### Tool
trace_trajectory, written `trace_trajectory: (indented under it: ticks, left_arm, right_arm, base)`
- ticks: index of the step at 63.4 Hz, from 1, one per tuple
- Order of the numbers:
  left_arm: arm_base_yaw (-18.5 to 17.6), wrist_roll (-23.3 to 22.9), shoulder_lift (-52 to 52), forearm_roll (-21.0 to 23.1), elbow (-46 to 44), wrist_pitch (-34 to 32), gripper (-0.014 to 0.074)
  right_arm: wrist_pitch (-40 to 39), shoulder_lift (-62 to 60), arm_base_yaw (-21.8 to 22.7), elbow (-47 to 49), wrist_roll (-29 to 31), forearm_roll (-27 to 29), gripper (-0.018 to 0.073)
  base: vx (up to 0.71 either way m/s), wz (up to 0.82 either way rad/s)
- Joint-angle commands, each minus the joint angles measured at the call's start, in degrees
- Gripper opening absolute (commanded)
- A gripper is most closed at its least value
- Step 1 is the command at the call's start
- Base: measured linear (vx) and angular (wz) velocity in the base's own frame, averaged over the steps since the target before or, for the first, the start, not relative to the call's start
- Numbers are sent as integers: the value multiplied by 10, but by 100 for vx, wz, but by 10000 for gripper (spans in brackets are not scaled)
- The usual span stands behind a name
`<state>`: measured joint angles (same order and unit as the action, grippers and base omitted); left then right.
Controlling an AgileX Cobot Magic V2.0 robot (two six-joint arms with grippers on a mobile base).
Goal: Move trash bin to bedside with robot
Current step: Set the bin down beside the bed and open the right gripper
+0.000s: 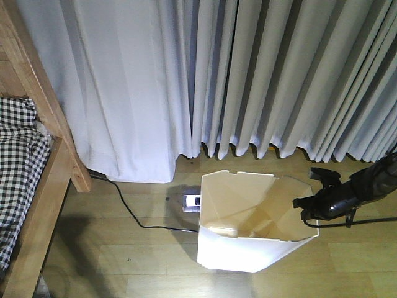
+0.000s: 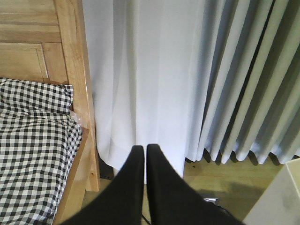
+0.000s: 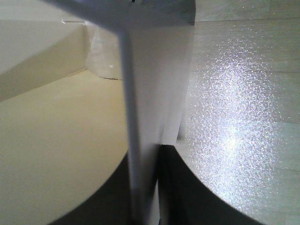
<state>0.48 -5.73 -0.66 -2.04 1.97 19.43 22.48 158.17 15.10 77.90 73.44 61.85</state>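
The right arm lay stretched in low from three o'clock, the right claw (image 1: 308,205) clamped on the trash bin (image 1: 248,248) at its right-hand rim, thin plastic pinched between dark fingers (image 3: 187,201). The bin hung above the wooden floor (image 1: 124,273), well apart from the bed frame (image 1: 43,186) at nine o'clock. The left claw (image 2: 145,152) hung clenched on nothing, pointing at the curtain (image 2: 154,70).

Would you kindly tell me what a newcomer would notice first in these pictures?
The white trash bin hangs open above the wooden floor before the grey curtains, the right gripper clamped on its rim. At far left stands the wooden bed with its checked cover.
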Motion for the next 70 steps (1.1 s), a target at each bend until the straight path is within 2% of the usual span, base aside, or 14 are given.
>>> trace_trajectory:
  ticks: [1,8,25,38,50,60,70]
  left_arm:
    - [-1,-2,10,1,2,-42,-6]
    - [-1,-2,10,1,2,-42,-6]
    - [-1,-2,10,1,2,-42,-6]
    - [-1,-2,10,1,2,-42,-6]
    - [-1,-2,10,1,2,-42,-6]
    - [-1,-2,10,1,2,-42,-6]
    - [-1,-2,10,1,2,-42,-6]
  right_arm:
    - [101,-12,2,43,-19,22,-2]
    - [115,29,0,85,-42,1,-2]
    - [126,109,-38,203,-156,-92,-2]
    - [125,149,-73,285,-194,-130,-2]
    - [140,191,-85,359,-223,-164,0]
    - [144,221,-91,409,-271,-199,4]
    - [148,238,-94,437,-293,-224,15]
  base:
    - [0,0]
    - [0,0]
    - [0,0]
    - [0,0]
    - [0,0]
    - [0,0]
    - [0,0]
